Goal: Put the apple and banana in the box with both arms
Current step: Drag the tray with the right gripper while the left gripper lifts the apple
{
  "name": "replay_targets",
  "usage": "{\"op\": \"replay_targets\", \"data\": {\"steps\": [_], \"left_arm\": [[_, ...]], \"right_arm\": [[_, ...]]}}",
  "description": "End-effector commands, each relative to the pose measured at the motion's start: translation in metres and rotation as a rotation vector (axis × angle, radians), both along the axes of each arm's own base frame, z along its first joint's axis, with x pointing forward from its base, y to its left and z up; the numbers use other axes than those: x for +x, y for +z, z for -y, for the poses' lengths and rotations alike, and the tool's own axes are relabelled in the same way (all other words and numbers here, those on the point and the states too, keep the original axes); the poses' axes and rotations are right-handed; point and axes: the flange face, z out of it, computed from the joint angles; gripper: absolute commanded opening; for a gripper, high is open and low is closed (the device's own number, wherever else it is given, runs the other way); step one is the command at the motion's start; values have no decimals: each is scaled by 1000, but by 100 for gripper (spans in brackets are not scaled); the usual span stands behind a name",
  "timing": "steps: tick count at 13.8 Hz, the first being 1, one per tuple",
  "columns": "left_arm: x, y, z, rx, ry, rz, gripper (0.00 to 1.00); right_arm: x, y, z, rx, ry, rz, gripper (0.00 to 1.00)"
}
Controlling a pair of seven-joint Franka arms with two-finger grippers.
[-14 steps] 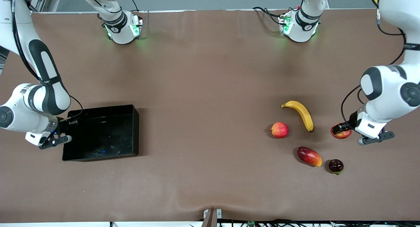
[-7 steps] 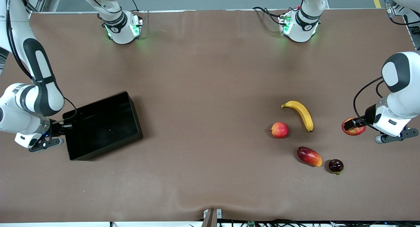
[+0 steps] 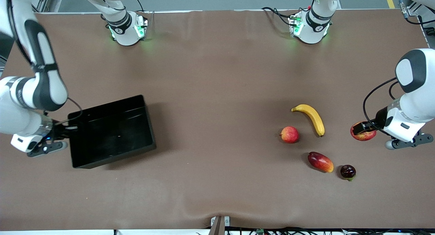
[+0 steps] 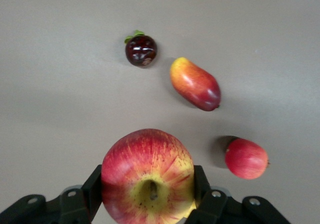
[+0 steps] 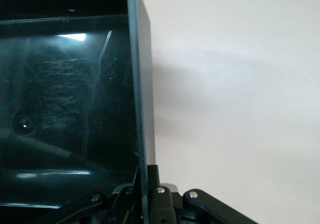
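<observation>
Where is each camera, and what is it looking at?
Front view: high across the table, facing both arms; shows the box, banana and the left gripper holding the apple.
Left wrist view: on the left arm's wrist, looking down past its gripper fingers and the apple.
Right wrist view: on the right arm's wrist, looking along the box wall the right gripper clamps.
Shared: front and left wrist both show the apple.

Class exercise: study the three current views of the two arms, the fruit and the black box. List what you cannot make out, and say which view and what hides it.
1. Front view: most of the apple sits under the left gripper.
2. Left wrist view: the banana falls outside the frame.
3. Right wrist view: the box is cut by the frame edges; only one wall, pinched by the right gripper, and part of the floor show.
4. Front view: the small dark fruit is too small to identify.
</observation>
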Motion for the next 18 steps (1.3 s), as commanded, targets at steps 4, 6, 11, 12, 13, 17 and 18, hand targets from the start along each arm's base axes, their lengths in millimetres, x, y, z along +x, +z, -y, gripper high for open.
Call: {"op": "replay_targets", "data": {"steps": [4, 6, 11, 12, 13, 17, 18], "left_arm": [[2, 5, 52, 9, 46, -20, 0], [-1, -1, 74, 10, 89, -41, 0], [-18, -5, 151, 12, 183, -54, 0], [-22, -2, 165, 10, 219, -50, 0], [-27, 1, 179, 9, 247, -48, 0], [-42, -13, 222, 21, 337, -77, 0], [-47, -22, 236, 25, 354, -86, 0]], "right_arm": [[-39, 50, -215, -4, -98, 26, 0], [-61, 42, -281, -9, -134, 22, 0], [-110, -7, -404, 61, -308, -26, 0], [-112, -22, -414, 79, -312, -35, 0], [-118, -40, -426, 76, -300, -47, 0], [-159, -85, -474, 43, -217, -90, 0], [-161, -85, -479, 63, -240, -91, 0]]}}
